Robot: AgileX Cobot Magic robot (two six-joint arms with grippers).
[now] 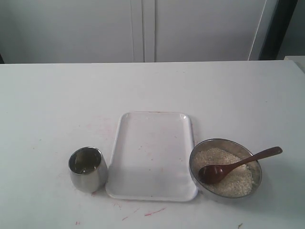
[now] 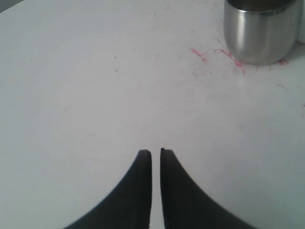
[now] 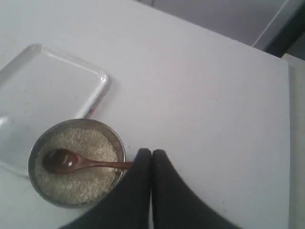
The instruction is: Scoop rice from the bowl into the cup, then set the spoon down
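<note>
On 1 table (image 1: 57, 95), 4 objs are counted: 1 bowl (image 1: 224, 140), 1 cup (image 1: 87, 169), 1 spoon (image 1: 238, 164), 1 tray (image 1: 152, 152). 1 mass of rice (image 1: 236, 183) is seen; grains are too many to be counted. 2 grippers are shown, 1 per wrist view: left gripper (image 2: 156, 152) & right gripper (image 3: 152, 151), w/ 2 fingers each.

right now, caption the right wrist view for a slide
Shut right gripper near a steel bowl of rice, wooden spoon resting in it, white tray alongside.
</note>
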